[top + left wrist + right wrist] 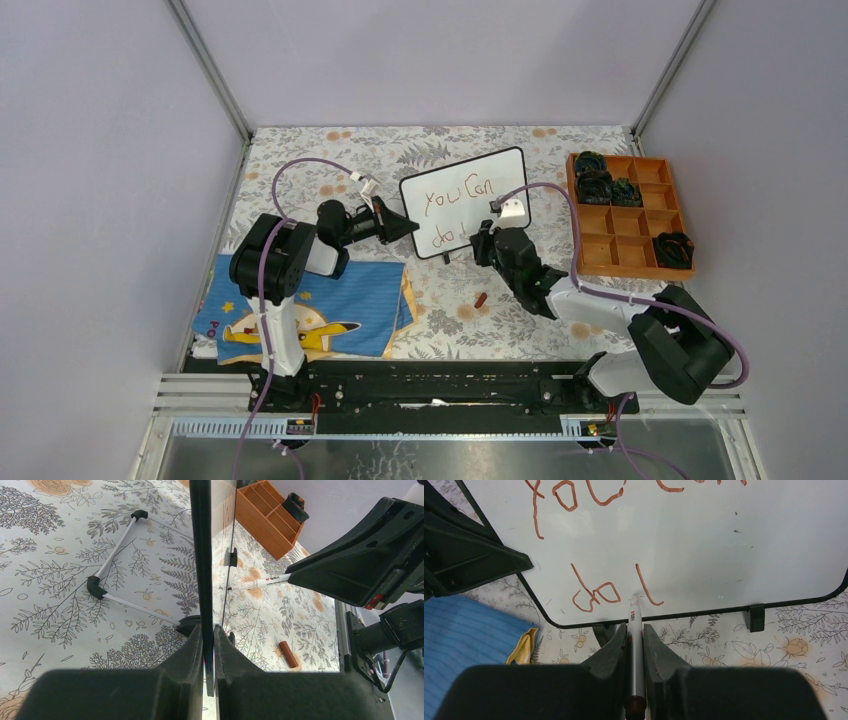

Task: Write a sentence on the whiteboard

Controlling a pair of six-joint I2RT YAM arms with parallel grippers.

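Reddish-brown sentence (452, 200) on whiteboard (503, 170) reads "You Can do".

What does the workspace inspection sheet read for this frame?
Surface: floral tablecloth, flat.
Job's things: whiteboard standing on its feet; sentence reads "You Can do" plus one stroke, unfinished.
Clutter: orange tray holding dark items; blue cloth; small brown cap.
Grippers: left gripper shut on the whiteboard's edge; right gripper shut on marker, tip at board.
Cables: purple cables loop over both arms.
Surroundings: plain walls, metal frame posts.
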